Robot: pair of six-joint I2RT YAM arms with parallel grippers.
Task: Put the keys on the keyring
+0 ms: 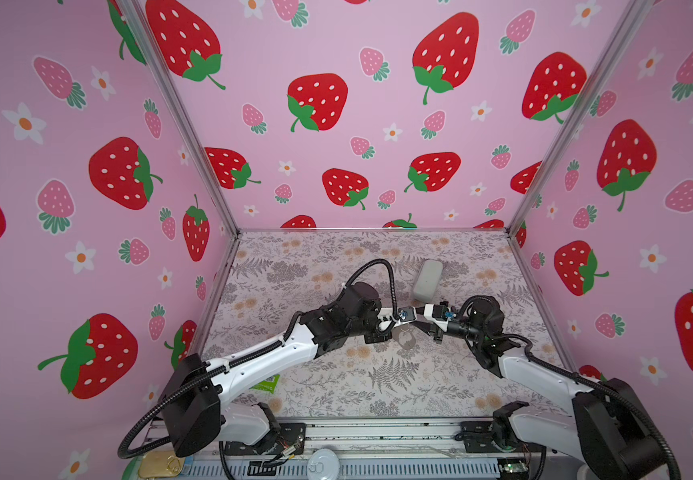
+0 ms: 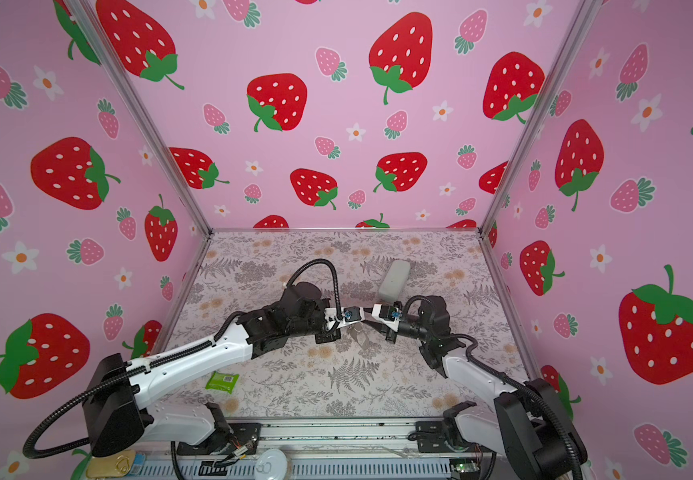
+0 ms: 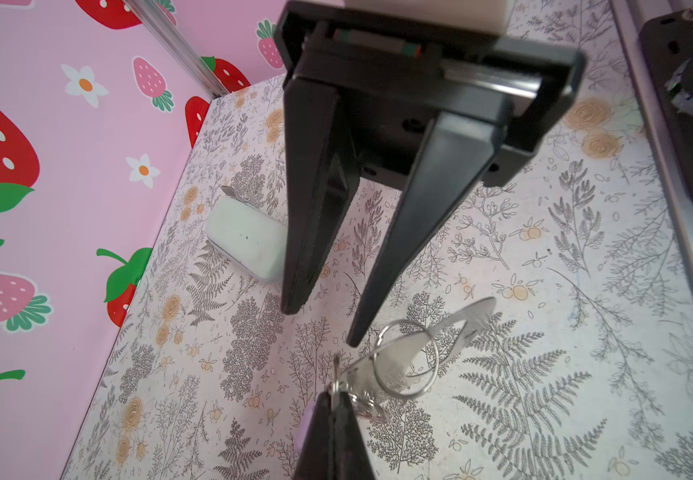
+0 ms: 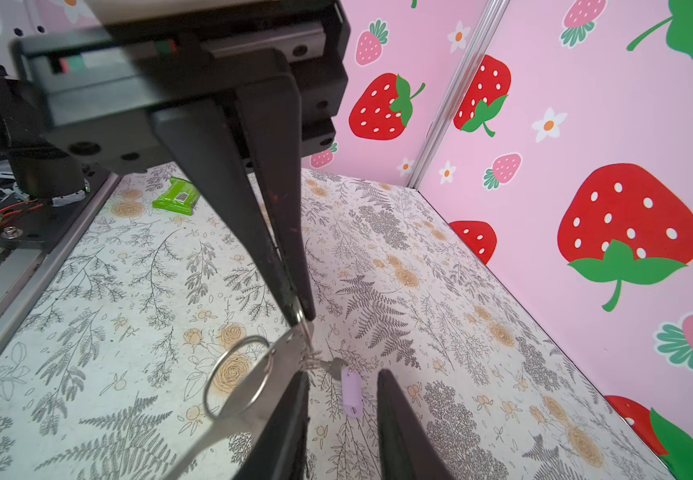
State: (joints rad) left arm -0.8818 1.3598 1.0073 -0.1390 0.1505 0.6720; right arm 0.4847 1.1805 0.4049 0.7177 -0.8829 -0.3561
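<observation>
Action from the left wrist view: left tool [image 3: 334,399] is clamped tight on the silvery-grey flat loop keyring [image 3: 399,353] at its small-ring end, lifting that end clear of the fern-printed bench [image 3: 586,291]. Tiny key with the lilac plastic head [image 3: 304,424] dangles right beside those tips. Right tool [image 3: 322,324] looms opposite, fingers apart, gripping nothing.

Over to the right wrist view: the lilac head hangs between the right tool's spread fingers, touching neither, and it looks linked to the little rings.

In both top views the tools meet tip to tip over mid-bench.

My read: threading is close to done, but whether the key is fully on, I can't tell.
</observation>
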